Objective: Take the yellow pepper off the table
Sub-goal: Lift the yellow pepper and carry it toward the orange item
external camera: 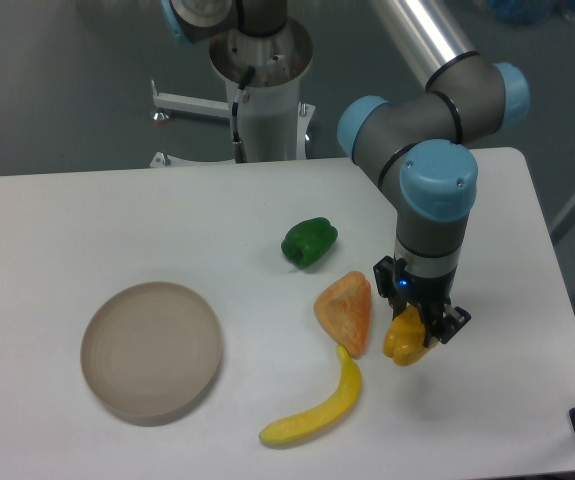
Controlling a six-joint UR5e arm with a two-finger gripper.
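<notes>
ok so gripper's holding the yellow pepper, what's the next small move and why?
Probably a short sideways move if the pepper is already clear of the table, or a small lift first if it isn't. The gripper looks shut on the yellow pepper, with fingers on both sides of it, but its height over the table cannot be told. The orange wedge and banana lie close on its left, so it needs to be high enough to pass them when going sideways.

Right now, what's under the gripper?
The yellow pepper sits between the fingers of the gripper. The wrist covers the pepper's top, and contact with the table cannot be told.
</notes>
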